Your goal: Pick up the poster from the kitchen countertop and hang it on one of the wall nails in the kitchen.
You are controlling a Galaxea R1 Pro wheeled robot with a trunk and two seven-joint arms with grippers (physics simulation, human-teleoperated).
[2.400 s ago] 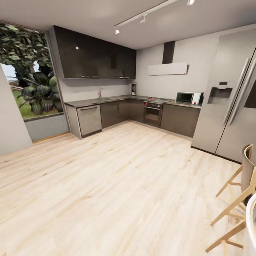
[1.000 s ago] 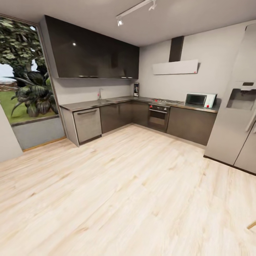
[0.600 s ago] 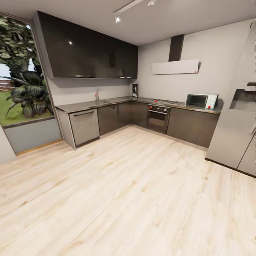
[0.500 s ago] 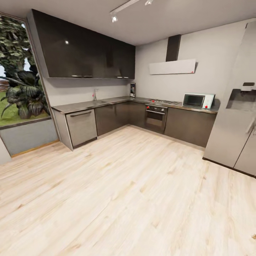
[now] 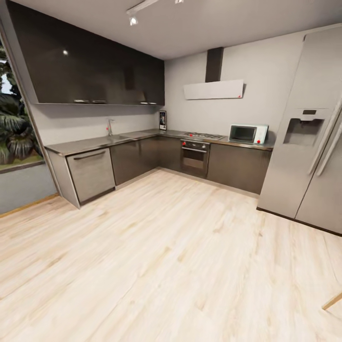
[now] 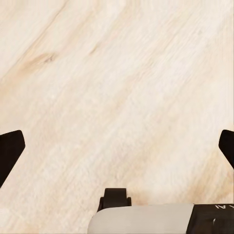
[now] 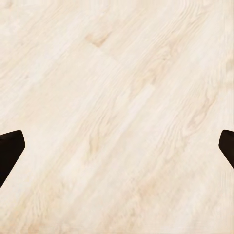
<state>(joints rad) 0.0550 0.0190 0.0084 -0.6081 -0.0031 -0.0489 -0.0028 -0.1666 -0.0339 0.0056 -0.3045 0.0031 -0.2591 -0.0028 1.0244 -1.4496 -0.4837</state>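
Observation:
The poster (image 5: 163, 120) stands upright, small and far off, in the back corner of the kitchen countertop (image 5: 95, 142), leaning on the pale wall. The grey worktop runs in an L over dark cabinet fronts, with the steel gas hob (image 5: 202, 136) on its right leg. My left gripper (image 6: 117, 148) is open over bare wooden floor, its dark fingertips (image 6: 9, 151) spread to the picture's edges. My right gripper (image 7: 117, 146) is open too, fingertips (image 7: 9, 150) wide apart above the floorboards. No wall nail is discernible at this distance.
A white microwave (image 5: 247, 133) sits on the worktop near a tall steel fridge (image 5: 308, 137) at right. An oven (image 5: 194, 158) is under the hob, an extractor hood (image 5: 213, 89) above. Light wooden floor (image 5: 156, 251) stretches between me and the cabinets. A window with plants is at left.
The head camera has moved closer to the kitchen and swung, so the cabinets and window slid left and the fridge came fully into view; the wooden chair mostly slid out of view at right.

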